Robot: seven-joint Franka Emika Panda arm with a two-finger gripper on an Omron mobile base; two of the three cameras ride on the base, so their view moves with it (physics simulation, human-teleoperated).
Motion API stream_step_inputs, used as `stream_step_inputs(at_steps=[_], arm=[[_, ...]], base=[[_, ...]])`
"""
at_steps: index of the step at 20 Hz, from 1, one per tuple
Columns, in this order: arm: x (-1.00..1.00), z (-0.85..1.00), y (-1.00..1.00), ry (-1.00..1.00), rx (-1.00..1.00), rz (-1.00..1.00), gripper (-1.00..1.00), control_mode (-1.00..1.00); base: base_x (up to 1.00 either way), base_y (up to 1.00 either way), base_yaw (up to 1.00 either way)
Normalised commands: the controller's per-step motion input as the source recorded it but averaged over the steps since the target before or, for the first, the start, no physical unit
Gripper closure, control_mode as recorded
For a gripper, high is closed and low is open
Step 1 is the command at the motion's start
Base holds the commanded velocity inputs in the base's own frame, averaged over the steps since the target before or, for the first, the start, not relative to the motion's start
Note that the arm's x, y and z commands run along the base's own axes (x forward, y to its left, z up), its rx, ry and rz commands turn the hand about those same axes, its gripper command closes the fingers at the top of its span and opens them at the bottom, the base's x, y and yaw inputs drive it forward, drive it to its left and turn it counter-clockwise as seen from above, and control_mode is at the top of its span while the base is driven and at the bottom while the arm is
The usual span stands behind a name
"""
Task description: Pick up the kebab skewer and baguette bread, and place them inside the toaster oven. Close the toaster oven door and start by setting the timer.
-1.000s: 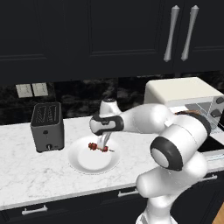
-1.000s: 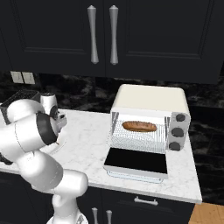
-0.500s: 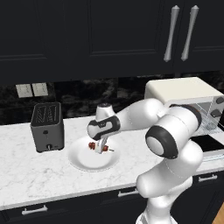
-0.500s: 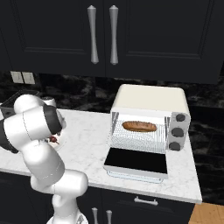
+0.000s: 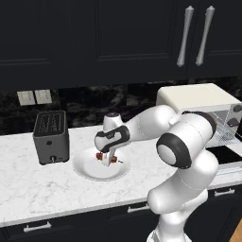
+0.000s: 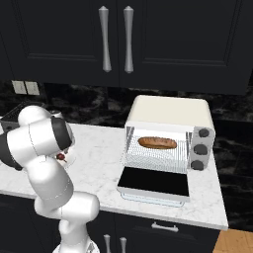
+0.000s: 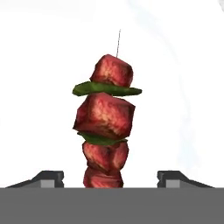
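The kebab skewer (image 7: 105,118), red meat chunks with green slices on a thin stick, lies on the white plate (image 5: 87,170). My gripper (image 5: 108,159) is down on the plate, open, with a fingertip (image 7: 52,176) on each side of the skewer's middle and a gap on both sides. The baguette bread (image 6: 157,143) lies on the wire rack inside the toaster oven (image 6: 168,111). The toaster oven door (image 6: 153,183) is folded down flat on the counter.
A dark grey slot toaster (image 5: 51,137) stands just left of the plate. The toaster oven (image 5: 194,97) sits at the right end of the marble counter, with dark knobs (image 6: 200,148) on its right panel. Black cabinets hang above.
The hand has come down from above the plate to the skewer, and the elbow has swung away from the camera. The skewer and the baguette have stayed where they were.
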Motion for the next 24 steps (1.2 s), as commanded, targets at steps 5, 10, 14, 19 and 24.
stream_step_inputs(at_steps=[5, 10, 14, 19, 24], arm=[[0.00, 0.00, 0.00, 0.00, 0.00, 0.00, 1.00, -1.00], [0.00, -0.01, -0.05, -0.01, 0.01, 0.00, 1.00, -1.00], [-0.24, 0.44, -0.07, -0.14, 0.03, 0.00, 1.00, -1.00], [-0.33, 0.92, -0.14, -0.10, 0.07, 0.00, 1.00, -1.00], [-0.17, 0.64, -0.53, -0.09, 0.09, -0.04, 1.00, -1.00]], base=[[0.00, 0.00, 0.00], [0.00, 0.00, 0.00], [0.00, 0.00, 0.00], [0.00, 0.00, 0.00], [0.00, 0.00, 0.00]])
